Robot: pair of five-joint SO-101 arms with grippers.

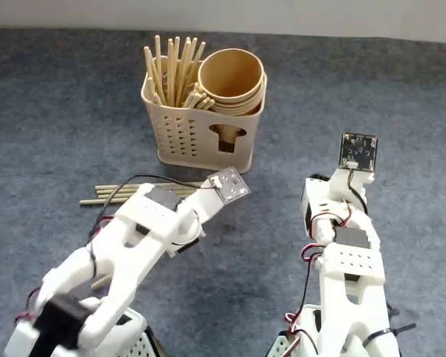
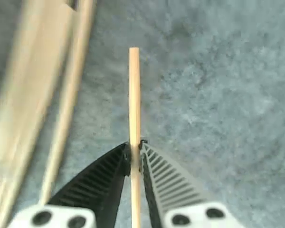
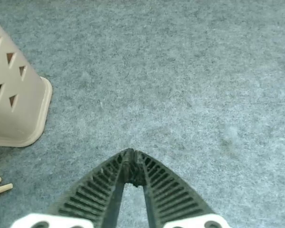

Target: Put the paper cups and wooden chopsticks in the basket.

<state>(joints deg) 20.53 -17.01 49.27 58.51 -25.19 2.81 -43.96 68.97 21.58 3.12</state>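
A small bundle of loose chopsticks (image 1: 115,195) lies flat on the bench (image 1: 386,97), left of its middle and on the near side of the basket. At the bundle's right end is the left tool (image 2: 134,152). Its jaws are closed on a single chopstick (image 2: 134,95), pinched near their tips, with the stick running straight out ahead of them. Whether the stick is lifted clear of the bench cannot be told.

Toward the far edge, about mid-width, stands the basket (image 1: 201,145). Its left compartment holds a sheaf of upright chopsticks (image 1: 171,71), and its right one holds a stack of paper cups (image 1: 232,74).

Right of the basket, the right tool (image 3: 132,166) hangs over bare bench, jaws together and gripping nothing.

The cups look finished. What is left appears to be the held stick and the few lying on the bench.
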